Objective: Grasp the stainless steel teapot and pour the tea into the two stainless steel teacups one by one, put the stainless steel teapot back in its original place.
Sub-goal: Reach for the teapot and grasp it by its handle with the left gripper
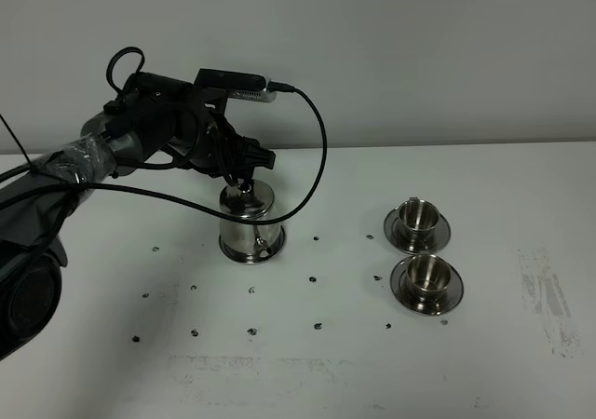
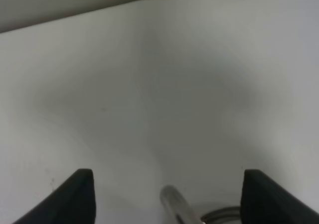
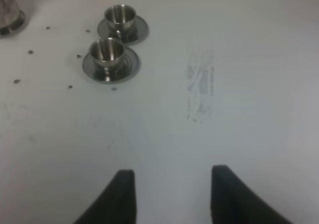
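Note:
The stainless steel teapot (image 1: pixel 250 222) stands upright at the left of the middle of the white table. My left gripper (image 1: pixel 244 166) hangs just above its lid. In the left wrist view this gripper (image 2: pixel 167 174) is open, and a thin steel part of the teapot (image 2: pixel 173 207) shows between the fingers. The two stainless steel teacups, far (image 1: pixel 419 216) and near (image 1: pixel 428 271), sit on their own saucers to the right. My right gripper (image 3: pixel 172 171) is open and empty over bare table, with the cups (image 3: pixel 105 52) (image 3: pixel 119 16) ahead of it. No tea is visible.
Small dark specks (image 1: pixel 253 331) are scattered on the table around the teapot and cups. A grey scuff mark (image 1: pixel 545 298) lies at the right. A black cable (image 1: pixel 317 130) loops from the left arm above the teapot. A wall stands behind the table.

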`<state>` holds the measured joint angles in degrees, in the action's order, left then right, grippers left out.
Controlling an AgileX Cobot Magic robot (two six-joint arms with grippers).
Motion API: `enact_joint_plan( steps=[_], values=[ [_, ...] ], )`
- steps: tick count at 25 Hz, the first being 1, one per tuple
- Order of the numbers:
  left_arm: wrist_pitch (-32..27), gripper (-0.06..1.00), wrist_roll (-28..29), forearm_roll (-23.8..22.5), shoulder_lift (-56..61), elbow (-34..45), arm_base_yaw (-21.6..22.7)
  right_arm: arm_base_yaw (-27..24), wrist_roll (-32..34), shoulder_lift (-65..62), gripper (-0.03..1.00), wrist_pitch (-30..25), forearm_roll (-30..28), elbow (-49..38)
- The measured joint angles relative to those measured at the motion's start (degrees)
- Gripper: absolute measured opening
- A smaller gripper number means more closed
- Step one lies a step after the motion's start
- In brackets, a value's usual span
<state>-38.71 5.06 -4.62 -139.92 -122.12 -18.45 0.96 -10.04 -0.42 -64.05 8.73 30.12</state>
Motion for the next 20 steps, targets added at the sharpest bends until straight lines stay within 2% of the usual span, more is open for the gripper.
enact_joint_plan(
  steps=[12, 20],
  values=[
    [-0.6, 0.62, -3.9, -1.1, 0.0, 0.0, 0.1, 0.0, -0.1, 0.0, 0.34, 0.0, 0.0, 0.0],
    [-4.0, 0.61, -6.7, -1.8, 0.8, 0.0, 0.6, 0.0, 0.0, 0.0, 0.34, 0.0, 0.0, 0.0]
  ],
)
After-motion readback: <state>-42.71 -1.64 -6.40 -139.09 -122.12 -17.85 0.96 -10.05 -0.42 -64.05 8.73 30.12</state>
